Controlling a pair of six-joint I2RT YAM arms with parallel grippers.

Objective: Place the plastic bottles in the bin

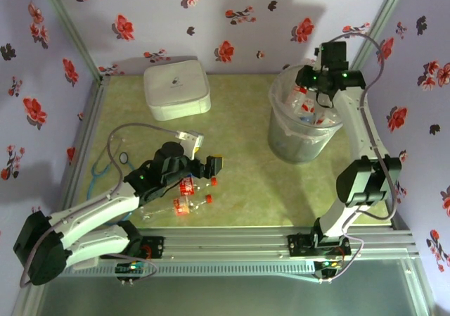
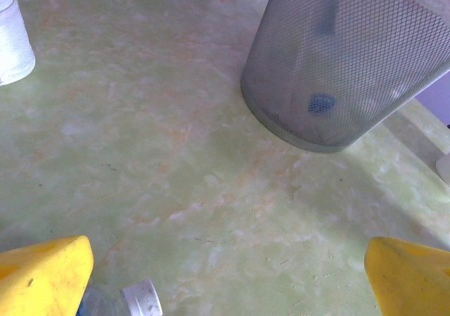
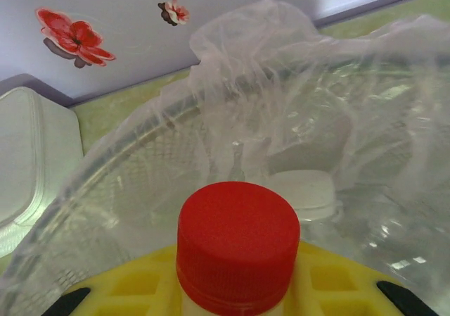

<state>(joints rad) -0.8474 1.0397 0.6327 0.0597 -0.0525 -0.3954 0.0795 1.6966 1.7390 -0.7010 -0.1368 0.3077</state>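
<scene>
Over the mouth of the bin, a small clear plastic bottle with a red cap (image 3: 238, 242) is pinched between the yellow fingers of the right gripper (image 1: 314, 89). Beneath it stands the large round grey mesh-walled bin (image 1: 295, 143), lined with crinkled clear film (image 3: 242, 38). Several bottles already lie inside it, among them a bottle with a white cap (image 3: 304, 191).

Well apart from the bin, at the near left of the green table (image 1: 246, 182), clear bottles with red labels and red caps (image 1: 186, 186) lie on their sides. The left gripper (image 2: 228, 270) hovers well above them, fingers spread wide with nothing between them. A white-capped bottle (image 2: 140, 300) lies below its left finger. A white rounded square box (image 1: 176, 89) sits at the far left.

If the right fingers part while the bottle hangs close to the rim, the loose film could snag it. It could also glance off the bottles inside and tip out. On the left, the lying bottles are round and crowded. A closing finger may nudge one into a roll, or clamp two at once.
</scene>
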